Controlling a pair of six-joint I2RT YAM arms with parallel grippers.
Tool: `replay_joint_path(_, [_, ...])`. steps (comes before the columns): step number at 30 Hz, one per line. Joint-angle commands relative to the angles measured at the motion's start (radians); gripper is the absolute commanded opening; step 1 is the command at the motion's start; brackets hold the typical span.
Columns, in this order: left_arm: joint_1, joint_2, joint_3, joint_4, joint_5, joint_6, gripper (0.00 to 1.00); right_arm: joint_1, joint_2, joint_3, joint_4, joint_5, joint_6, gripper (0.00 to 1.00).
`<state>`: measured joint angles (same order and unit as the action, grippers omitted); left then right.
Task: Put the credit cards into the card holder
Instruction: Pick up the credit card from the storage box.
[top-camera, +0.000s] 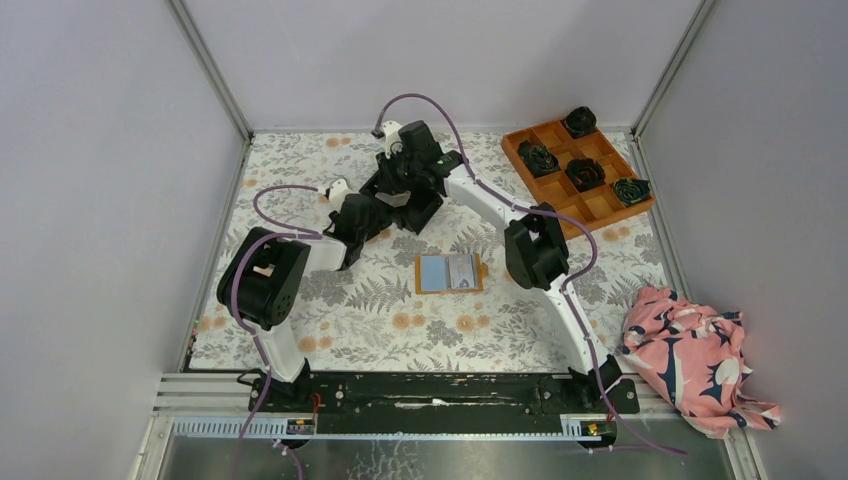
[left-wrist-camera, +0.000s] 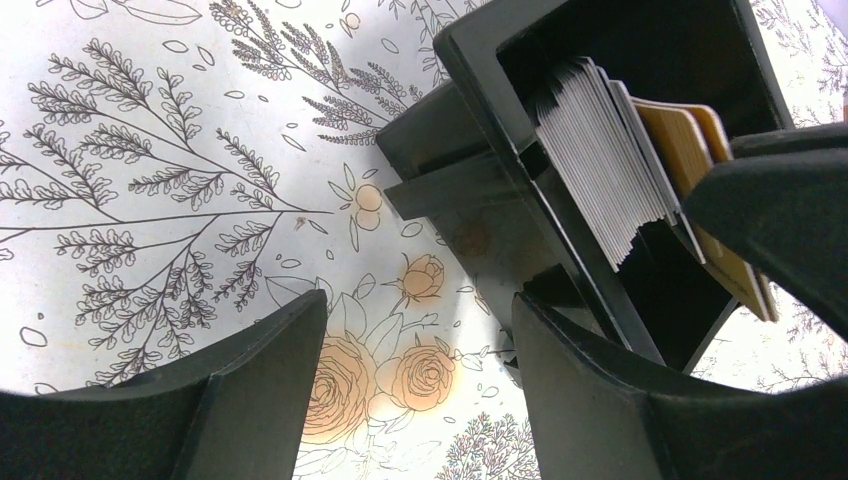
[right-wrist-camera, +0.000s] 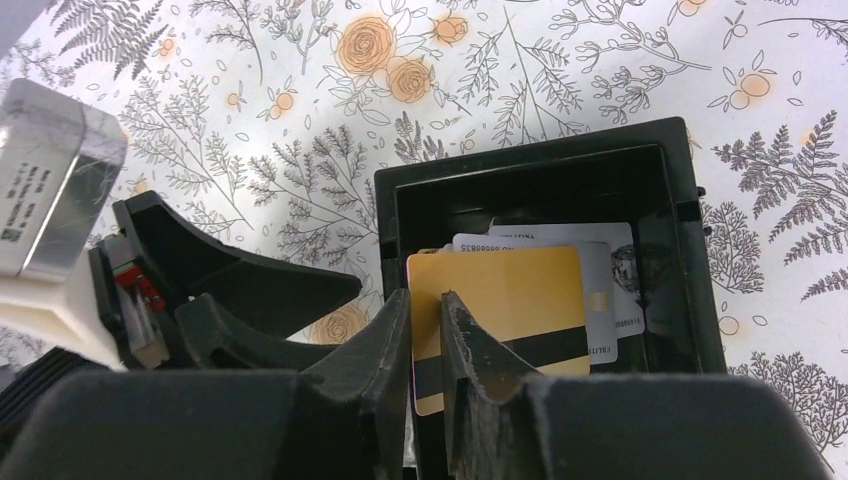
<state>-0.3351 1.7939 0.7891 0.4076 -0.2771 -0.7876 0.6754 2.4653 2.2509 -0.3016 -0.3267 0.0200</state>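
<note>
Several credit cards (left-wrist-camera: 600, 160) stand packed on edge in a black bin (right-wrist-camera: 530, 160) at the back of the table. A gold card (right-wrist-camera: 510, 290) with a black stripe leans in front of silvery cards (right-wrist-camera: 600, 300). My right gripper (right-wrist-camera: 427, 320) hangs over the bin's left end. Its jaws are a narrow gap apart, and the gold card's left edge shows in that gap. Whether they pinch it is unclear. My left gripper (left-wrist-camera: 420, 380) is open and empty beside the bin's wall. The card holder (top-camera: 449, 272) lies open mid-table, blue inside.
An orange compartment tray (top-camera: 575, 170) with dark rosettes sits at the back right. A pink patterned cloth (top-camera: 690, 355) lies at the table's right front corner. Both arms crowd round the black bin (top-camera: 420, 212).
</note>
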Motion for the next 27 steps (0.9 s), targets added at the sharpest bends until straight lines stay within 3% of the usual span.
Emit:
replay_joint_path(1, [0.011, -0.030, 0.026, 0.014, -0.021, 0.024, 0.76, -0.002, -0.092, -0.018, 0.017, -0.075, 0.045, 0.21])
replay_joint_path(27, [0.011, -0.029, 0.039, -0.001, -0.027, 0.030, 0.76, -0.036, -0.066, -0.035, 0.050, -0.156, 0.113, 0.23])
